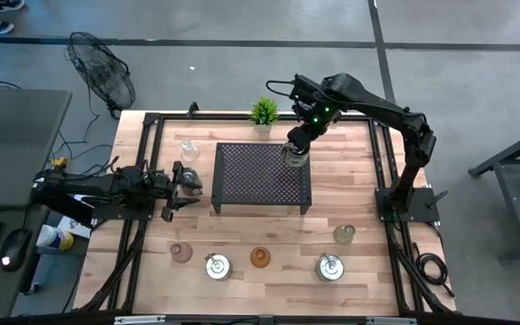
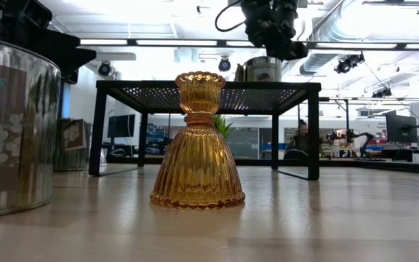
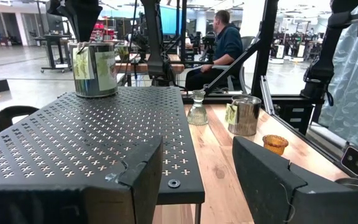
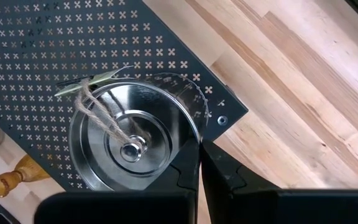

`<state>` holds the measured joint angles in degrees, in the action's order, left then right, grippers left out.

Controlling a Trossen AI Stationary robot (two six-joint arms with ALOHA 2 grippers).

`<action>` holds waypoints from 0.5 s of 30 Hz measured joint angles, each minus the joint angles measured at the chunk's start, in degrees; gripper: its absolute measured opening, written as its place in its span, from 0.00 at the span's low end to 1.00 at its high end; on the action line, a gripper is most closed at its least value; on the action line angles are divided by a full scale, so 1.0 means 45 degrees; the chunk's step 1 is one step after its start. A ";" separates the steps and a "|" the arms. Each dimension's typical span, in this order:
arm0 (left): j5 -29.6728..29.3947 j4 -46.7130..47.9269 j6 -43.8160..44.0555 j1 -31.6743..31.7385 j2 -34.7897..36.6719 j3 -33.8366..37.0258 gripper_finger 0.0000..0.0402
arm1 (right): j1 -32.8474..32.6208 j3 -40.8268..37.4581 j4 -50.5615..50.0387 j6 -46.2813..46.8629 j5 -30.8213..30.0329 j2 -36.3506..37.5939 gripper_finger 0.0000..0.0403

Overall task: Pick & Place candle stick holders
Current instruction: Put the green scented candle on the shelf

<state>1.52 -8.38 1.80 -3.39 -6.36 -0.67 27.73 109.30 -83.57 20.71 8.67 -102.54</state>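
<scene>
An amber glass holder (image 2: 197, 142) stands upright before the black rack (image 2: 208, 87), where a gripper (image 2: 271, 44) apparently grips a silver holder (image 2: 262, 69).

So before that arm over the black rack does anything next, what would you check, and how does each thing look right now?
1. Right gripper shut on the silver holder's rim: ok.
2. Holder over the black rack, near its corner: ok.
3. Holder's base resting flat on the rack: cannot tell.
4. Rack surface around the holder free of other holders: ok.
5. Left gripper open and waiting at the rack's other side, out of the way: ok.
6. Remaining holders, such as the amber one, standing upright on the table: ok.
</scene>
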 joint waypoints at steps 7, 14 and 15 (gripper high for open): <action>0.0000 0.0000 -0.0002 0.0001 -0.0002 0.0000 0.47 | 0.0000 0.0005 0.0000 0.0010 0.0067 0.0000 0.03; 0.0000 0.0000 -0.0004 -0.0002 -0.0001 0.0000 0.47 | 0.0005 0.0010 -0.0039 0.0097 0.0077 0.0000 0.20; 0.0000 0.0000 -0.0001 0.0003 0.0003 0.0000 0.47 | 0.0005 0.0010 -0.0055 0.0097 0.0078 0.0000 0.23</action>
<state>1.52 -8.38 1.80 -3.38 -6.35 -0.67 27.75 109.34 -83.82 21.15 9.02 -102.54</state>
